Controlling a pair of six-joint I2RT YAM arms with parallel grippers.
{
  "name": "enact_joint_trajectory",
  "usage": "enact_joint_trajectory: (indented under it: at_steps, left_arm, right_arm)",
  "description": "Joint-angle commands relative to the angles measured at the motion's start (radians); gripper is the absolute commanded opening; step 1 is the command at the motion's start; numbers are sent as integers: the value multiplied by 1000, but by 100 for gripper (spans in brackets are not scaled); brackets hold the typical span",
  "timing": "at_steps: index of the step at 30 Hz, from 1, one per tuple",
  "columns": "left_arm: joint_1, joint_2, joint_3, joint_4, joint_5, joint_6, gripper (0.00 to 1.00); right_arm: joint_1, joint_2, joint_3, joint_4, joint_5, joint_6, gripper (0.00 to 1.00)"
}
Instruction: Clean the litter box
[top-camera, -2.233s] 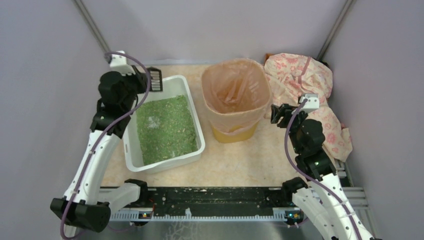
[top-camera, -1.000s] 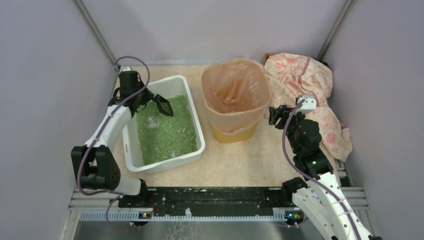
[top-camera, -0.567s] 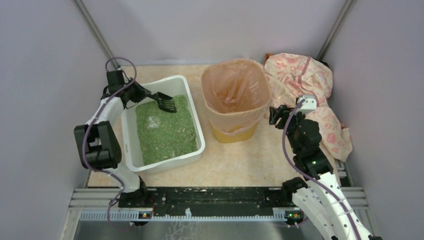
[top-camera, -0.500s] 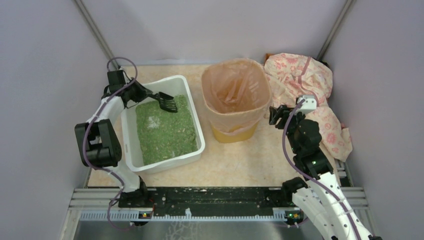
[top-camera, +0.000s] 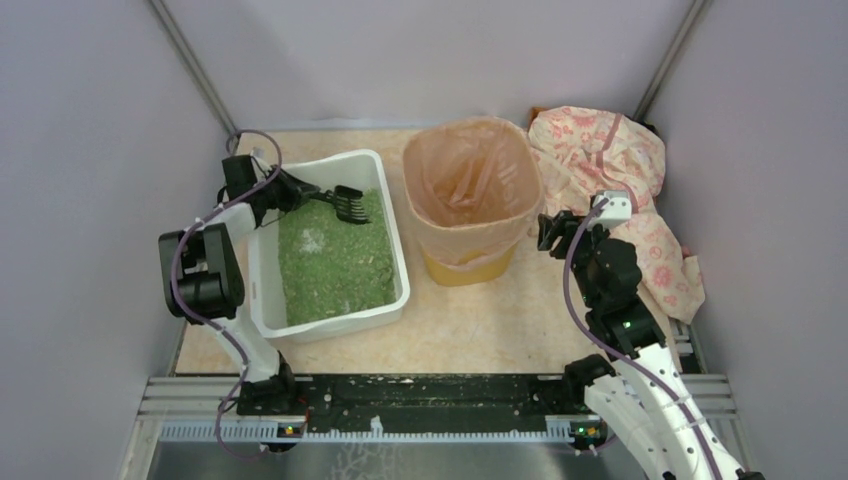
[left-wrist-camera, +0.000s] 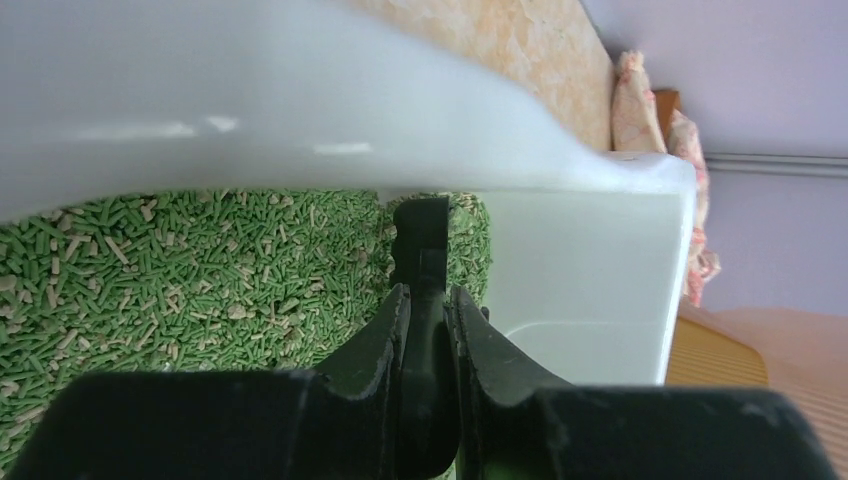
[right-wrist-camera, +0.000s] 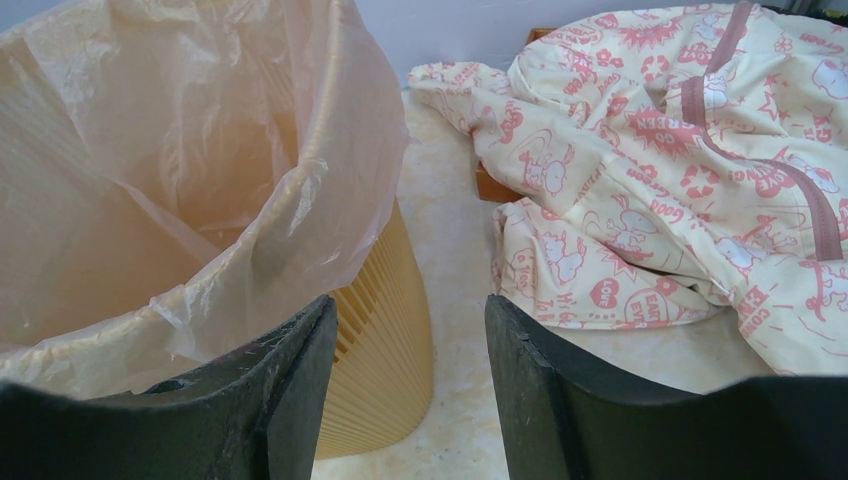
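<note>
The left gripper (top-camera: 288, 190) is clamped on the handle of a black litter scoop (top-camera: 349, 203), whose slotted head sits over the green pellet litter (top-camera: 330, 265) at the far end of the white litter box (top-camera: 335, 322). The right gripper (top-camera: 549, 229) hangs with fingers spread and empty, just beside the lined yellow bin (top-camera: 470, 190) on the tabletop (top-camera: 480, 325)

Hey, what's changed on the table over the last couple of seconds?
The left gripper, shut on the black scoop throughout, came down from above the far-left corner of the litter box, lowered the scoop head to the green litter and slid it rightward along the far end. Its elbow moved away from the near edge. The right gripper stayed open beside the trash can; can and patterned cloth did not move, but the box's far end shifted slightly to the right.
</note>
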Motion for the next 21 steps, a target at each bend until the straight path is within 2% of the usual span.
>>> enact_joint_trajectory:
  at_steps: [1,9,15,21]
  left_arm:
    - [-18,64,-57,166,155,-92,0]
    - [-5,101,-131,379,269,-234,0]
    - [19,142,-203,634,358,-396,0]
    - [33,138,-223,666,372,-409,0]
  right_arm:
    - [-4,-7,12,42,12,-2,57]
    - [-3,-6,10,40,9,-2,57]
    - [-3,-6,7,41,10,-1,57]
    - [-3,-6,7,40,11,-1,57]
